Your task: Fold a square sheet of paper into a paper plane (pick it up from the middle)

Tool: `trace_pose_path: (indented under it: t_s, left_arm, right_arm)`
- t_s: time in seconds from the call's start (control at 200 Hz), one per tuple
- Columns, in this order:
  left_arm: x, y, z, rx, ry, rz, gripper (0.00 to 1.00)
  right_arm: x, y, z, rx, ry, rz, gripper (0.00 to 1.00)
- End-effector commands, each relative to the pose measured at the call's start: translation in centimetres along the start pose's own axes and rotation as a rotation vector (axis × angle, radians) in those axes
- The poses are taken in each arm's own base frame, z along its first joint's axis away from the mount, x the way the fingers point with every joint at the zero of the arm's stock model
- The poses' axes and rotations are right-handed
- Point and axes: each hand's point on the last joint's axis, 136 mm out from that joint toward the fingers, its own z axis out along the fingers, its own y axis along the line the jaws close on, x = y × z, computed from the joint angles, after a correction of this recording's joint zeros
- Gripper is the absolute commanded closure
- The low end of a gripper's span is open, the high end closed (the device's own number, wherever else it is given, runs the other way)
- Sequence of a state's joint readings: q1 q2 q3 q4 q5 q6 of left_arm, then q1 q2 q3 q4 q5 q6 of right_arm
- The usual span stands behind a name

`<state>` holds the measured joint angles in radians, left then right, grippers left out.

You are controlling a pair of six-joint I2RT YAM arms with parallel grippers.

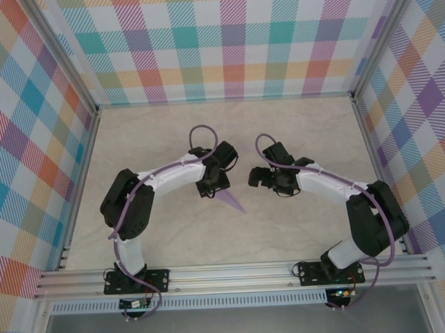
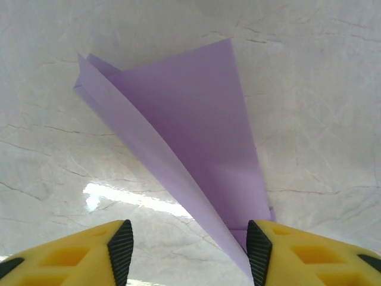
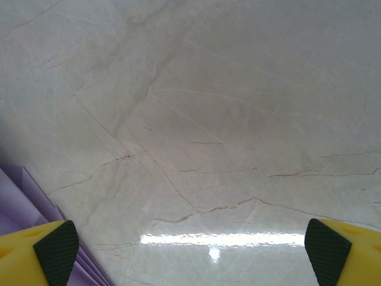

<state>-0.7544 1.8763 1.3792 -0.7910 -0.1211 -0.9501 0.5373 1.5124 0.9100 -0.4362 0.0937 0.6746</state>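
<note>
The square sheet of paper now lies folded as a lavender paper plane (image 1: 229,201), a slim pointed dart on the marble table just right of my left gripper (image 1: 211,187). In the left wrist view the paper plane (image 2: 196,131) spreads away from the fingers. Its raised centre fold runs down between the jaws, close against the right pad (image 2: 258,250). The left gripper (image 2: 189,251) stands partly open, its pads apart around that narrow end. My right gripper (image 1: 256,178) hangs wide open over bare table (image 3: 190,119), and a corner of the paper plane (image 3: 18,199) shows beside its left finger.
Plaid walls (image 1: 233,42) enclose the table on three sides. Aluminium rails (image 1: 233,272) run along the near edge by the arm bases. The marble surface (image 1: 302,134) stretches behind and to the right of the arms.
</note>
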Motion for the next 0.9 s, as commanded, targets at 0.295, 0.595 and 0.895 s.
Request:
trace_pose_path:
  t_s: [0.295,0.595,0.895]
  left_arm:
    - [1.0,-0.5,1.5,0.001,0.035,0.007,0.73]
    - [-1.2,-2.4,-3.8,0.124,-0.068,0.078,0.99]
    - [-2.0,-7.5,-10.1,0.560,-0.108,0.226,1.00]
  right_arm:
    - [0.3,-0.3,0.2,0.013,0.022,0.023,0.00]
    - [-0.8,0.6,-1.4,-0.034,-0.011,0.037,0.00]
    - [-3.8,0.2,-6.9,-0.124,-0.147,0.120,0.01]
